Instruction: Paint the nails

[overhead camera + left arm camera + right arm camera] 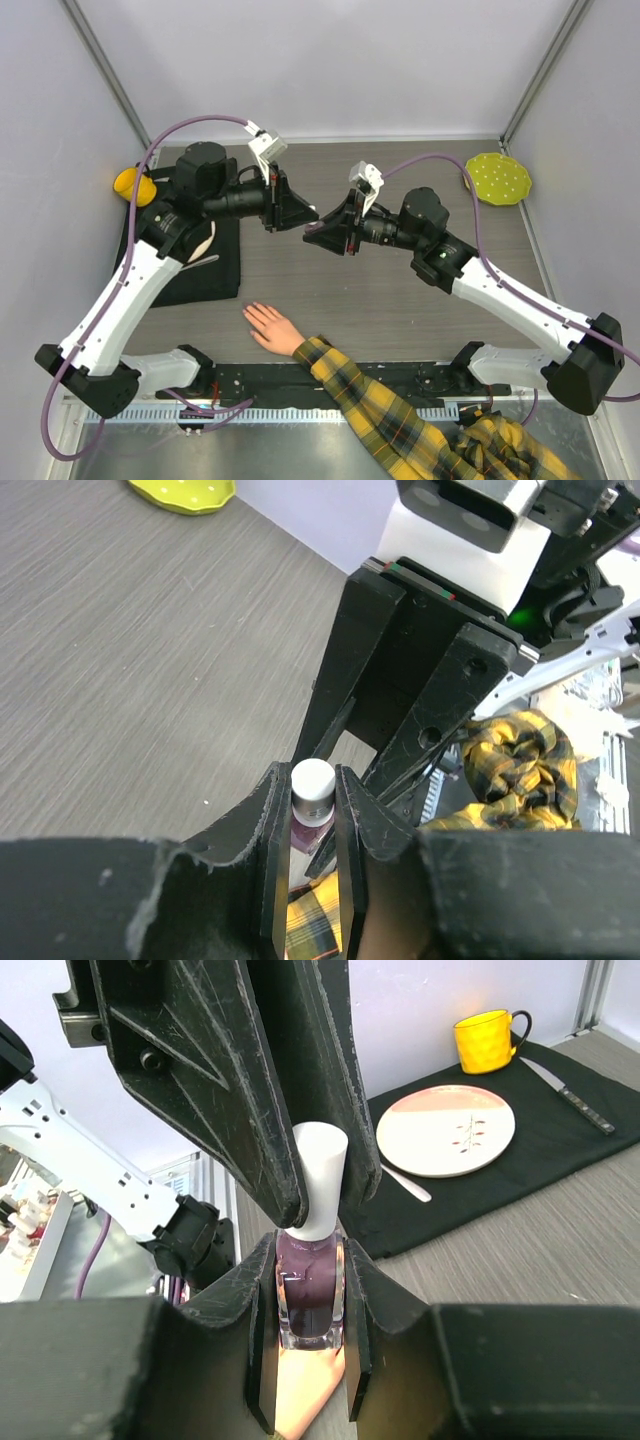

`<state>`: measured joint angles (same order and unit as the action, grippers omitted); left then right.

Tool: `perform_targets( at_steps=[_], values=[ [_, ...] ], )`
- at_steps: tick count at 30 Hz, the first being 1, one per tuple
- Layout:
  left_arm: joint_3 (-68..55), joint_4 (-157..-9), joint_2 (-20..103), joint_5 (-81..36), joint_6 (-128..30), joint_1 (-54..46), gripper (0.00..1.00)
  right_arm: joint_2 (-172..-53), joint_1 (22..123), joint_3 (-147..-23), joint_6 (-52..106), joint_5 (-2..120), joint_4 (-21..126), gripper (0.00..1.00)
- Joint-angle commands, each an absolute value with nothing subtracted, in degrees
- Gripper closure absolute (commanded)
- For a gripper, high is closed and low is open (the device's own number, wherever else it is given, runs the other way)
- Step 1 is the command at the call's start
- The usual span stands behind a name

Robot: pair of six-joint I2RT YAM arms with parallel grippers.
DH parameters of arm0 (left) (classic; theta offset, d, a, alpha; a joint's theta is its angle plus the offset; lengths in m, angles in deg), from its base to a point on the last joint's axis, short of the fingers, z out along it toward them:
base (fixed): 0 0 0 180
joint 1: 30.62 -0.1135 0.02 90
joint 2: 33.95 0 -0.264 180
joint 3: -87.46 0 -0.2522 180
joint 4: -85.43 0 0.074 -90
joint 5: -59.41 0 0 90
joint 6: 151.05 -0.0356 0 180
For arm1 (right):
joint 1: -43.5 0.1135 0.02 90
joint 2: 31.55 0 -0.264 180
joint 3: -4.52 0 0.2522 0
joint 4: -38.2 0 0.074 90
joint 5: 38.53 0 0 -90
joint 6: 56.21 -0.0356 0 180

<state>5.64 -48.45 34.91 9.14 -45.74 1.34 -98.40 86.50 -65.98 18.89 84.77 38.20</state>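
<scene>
Since the cap (320, 1160) is sitting on the bottle (310, 1305), this is reading as uncapping. Right wrist: right gripper (310, 1252) is clamping the glass and left gripper (318, 1210) is pinching the cap. Body wants locking, twist staying on-axis. Left wrist: cap is sitting squarely between the closed left fingers (272, 850). Top: nails (251, 312) are lying on the table (400, 300), basewards, well apart from both grippers.

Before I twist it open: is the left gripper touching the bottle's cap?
Touching. In the right wrist view the left gripper clamps the cap, a finger pressed against each side.
</scene>
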Motion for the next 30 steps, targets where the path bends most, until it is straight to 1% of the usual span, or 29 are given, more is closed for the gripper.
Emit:
perform_targets(
  at_steps=[1, 3, 5, 10, 22, 25, 26, 28, 29, 30],
  values=[
    [4.3, -49.2, 33.2, 5.3, -42.9, 1.6, 0.94, -94.2, 86.5, -68.5, 19.2, 80.8, 27.9, 0.99],
    [2.4, -51.1, 32.2, 5.5, -42.0, 1.6, 0.98, -93.8, 86.6, -67.3, 17.5, 79.6, 24.9, 0.99],
    [0.6, -53.9, 31.5, 5.7, -40.6, 1.6, 1.00, -93.6, 86.6, -66.5, 15.5, 78.6, 20.8, 0.99],
    [-0.6, -55.5, 31.4, 8.5, -40.6, 1.6, 1.00, -95.1, 86.6, -66.5, 11.4, 80.1, 16.9, 0.99],
    [1.6, -50.9, 32.5, 8.3, -42.9, 1.6, 1.00, -94.9, 86.6, -67.7, 13.5, 81.2, 21.1, 0.99],
    [3.0, -49.5, 32.6, 6.2, -42.9, 1.6, 0.84, -95.2, 86.6, -68.6, 15.3, 81.1, 24.2, 0.99],
    [4.4, -49.1, 32.4, 4.0, -43.1, 1.5, 0.70, -95.2, 86.6, -68.7, 16.2, 81.1, 25.1, 0.99],
    [6.2, -48.6, 31.8, 1.6, -43.4, 1.5, 0.51, -95.0, 86.6, -68.3, 17.1, 80.7, 26.9, 0.99],
    [6.7, -49.0, 30.7, -0.7, -43.5, 1.5, 0.36, -94.8, 86.6, -67.6, 17.5, 80.4, 27.3, 0.99],
    [7.0, -49.3, 30.0, -1.9, -43.3, 1.5, 0.29, -94.7, 86.6, -67.3, 17.6, 80.3, 27.6, 0.99]
  ],
)
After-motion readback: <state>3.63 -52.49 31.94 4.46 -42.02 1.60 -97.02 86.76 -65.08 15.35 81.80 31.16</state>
